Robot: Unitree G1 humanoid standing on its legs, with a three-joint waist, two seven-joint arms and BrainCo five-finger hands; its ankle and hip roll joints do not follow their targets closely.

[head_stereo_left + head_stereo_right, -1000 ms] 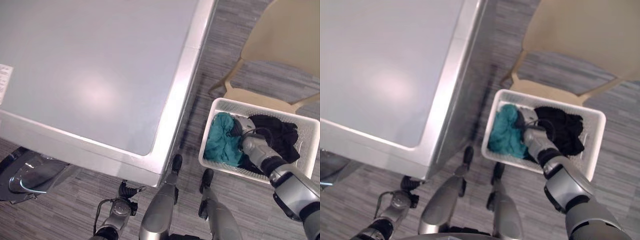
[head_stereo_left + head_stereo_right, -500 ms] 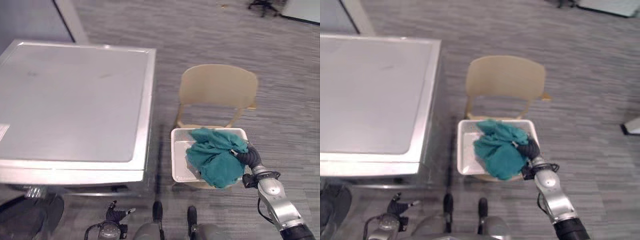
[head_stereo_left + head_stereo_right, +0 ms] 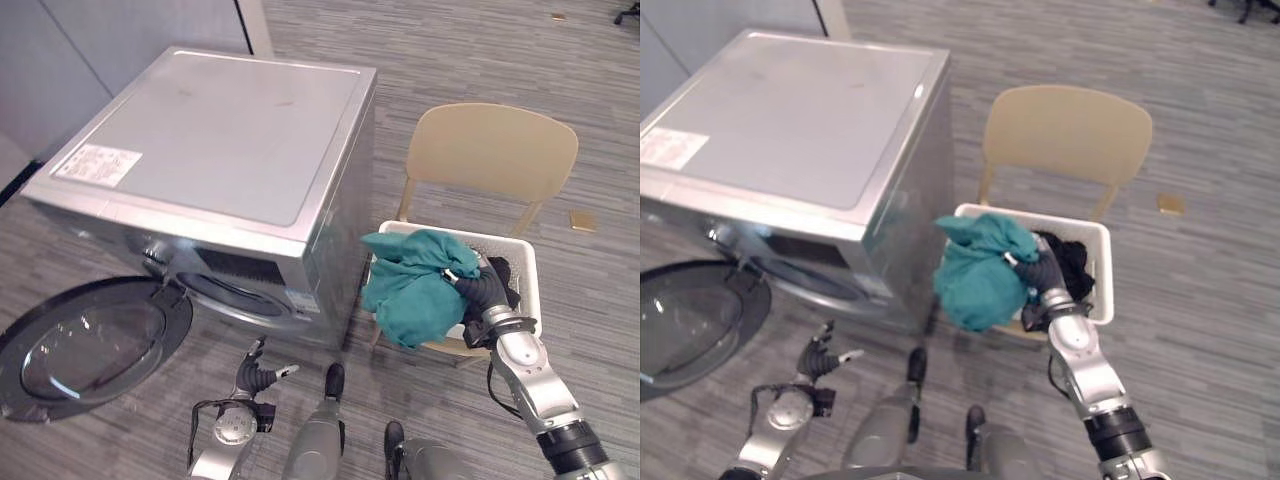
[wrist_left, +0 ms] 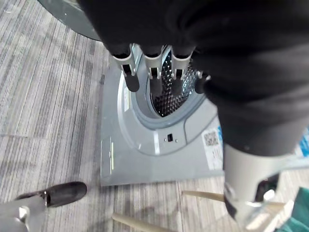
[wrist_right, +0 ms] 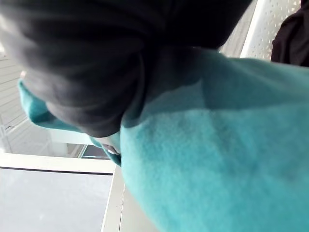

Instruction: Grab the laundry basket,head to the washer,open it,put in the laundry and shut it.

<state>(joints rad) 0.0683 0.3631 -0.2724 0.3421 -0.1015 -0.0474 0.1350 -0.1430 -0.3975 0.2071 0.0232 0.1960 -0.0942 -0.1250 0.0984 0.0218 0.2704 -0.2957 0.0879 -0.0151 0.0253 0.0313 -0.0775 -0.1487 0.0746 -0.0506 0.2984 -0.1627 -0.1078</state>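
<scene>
Right hand [image 3: 478, 290] is closed on a teal garment [image 3: 415, 285]; the cloth is lifted clear and hangs over the left rim of the white laundry basket [image 3: 525, 262], on the washer side. In the right wrist view the teal cloth [image 5: 217, 145] is bunched tight against the dark hand cover, with the perforated basket wall [image 5: 263, 29] just beyond it. A black garment [image 3: 503, 280] is left inside the basket, behind the right hand.

The basket is seated on a beige chair [image 3: 490, 150], just beside the right flank of the silver front-loading washer [image 3: 230, 140].

The washer door [image 3: 80, 345] is swung fully open, low by the floor to the left of the drum opening [image 3: 225, 290]. In the left wrist view the perforated steel drum [image 4: 169, 89] is seen through the open port.

Left hand [image 3: 256, 372] is held low in front of the washer, fingers [image 4: 154, 79] relaxed and spread, nothing held. It is well apart from both door and basket.

A small tan object [image 3: 582, 219] lies on the grey floor right of the chair; it cannot be identified.
</scene>
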